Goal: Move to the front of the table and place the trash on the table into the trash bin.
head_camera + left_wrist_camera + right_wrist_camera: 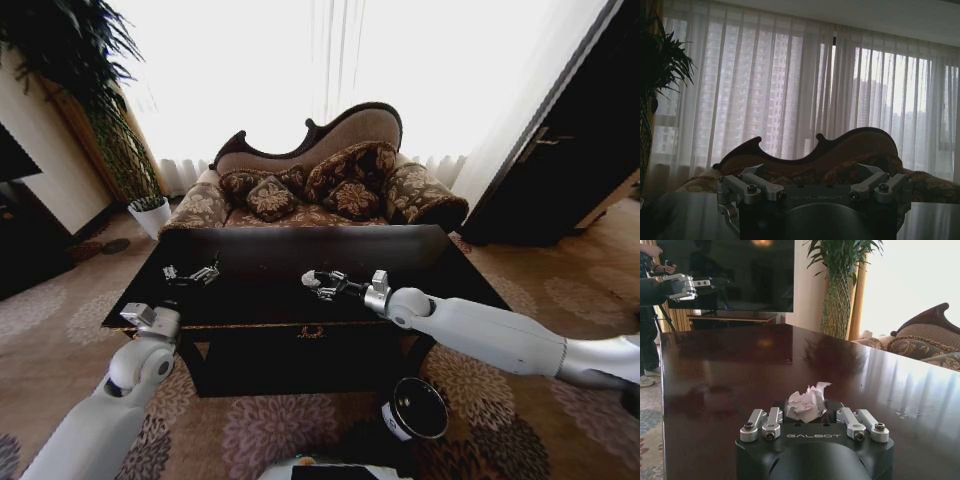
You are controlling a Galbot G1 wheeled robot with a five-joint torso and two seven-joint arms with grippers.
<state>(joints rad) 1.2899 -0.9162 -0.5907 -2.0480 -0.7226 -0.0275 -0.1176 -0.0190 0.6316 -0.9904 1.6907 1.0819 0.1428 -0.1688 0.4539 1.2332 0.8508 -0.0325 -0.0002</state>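
- Where lettering could be read, it was the word "GALBOT" stamped on the body of each end effector, seen in both wrist views; the bin (414, 410) had a white label, but its text was too small to read.
- Right end effector (317, 284) reached over the table (440, 262) near its middle, closing on one crumpled white paper wad (808, 402) with its fingers, just above the glossy top.
- Left end effector (192, 273) hovered over the left part of the table with nothing between its fingers; they were spread apart.
- One paper wad could be counted.
- One black bin stood on the carpet in front of the table, below the right arm.
- One sofa (320, 185) with patterned cushions stood behind the table, and one potted plant (130, 150) at the left.
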